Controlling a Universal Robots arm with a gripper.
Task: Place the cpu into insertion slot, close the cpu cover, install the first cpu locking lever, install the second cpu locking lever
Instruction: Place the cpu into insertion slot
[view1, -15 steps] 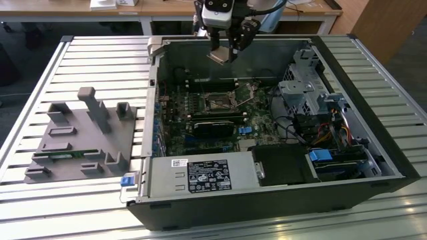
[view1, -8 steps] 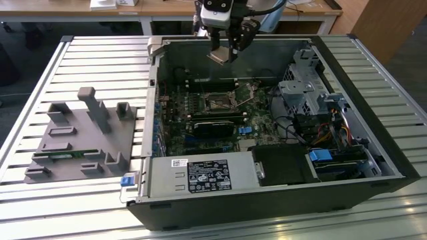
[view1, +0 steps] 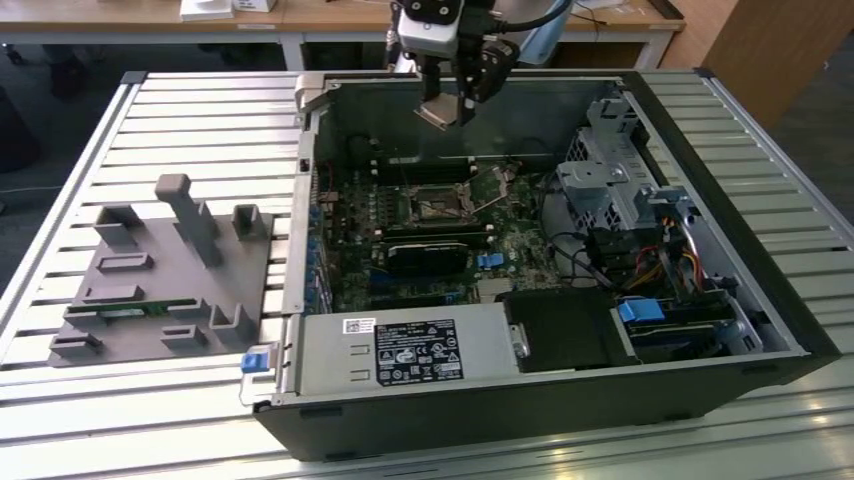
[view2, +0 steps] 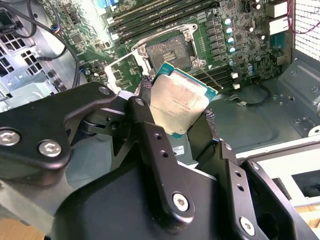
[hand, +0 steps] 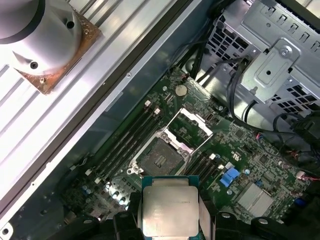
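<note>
Fingers (view2: 147, 125) are clamping the cpu (view2: 180, 102) by its edges, the gripper (view1: 447, 108) hanging over the computer case (view1: 534, 410). In the exterior view the open socket (view1: 438, 208) is lying at six o'clock of it, with the cpu cover (hand: 192, 131) standing raised.

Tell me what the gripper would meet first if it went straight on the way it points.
Its held cpu would likely land on the motherboard at or just beside the open socket; depth is unclear.
</note>
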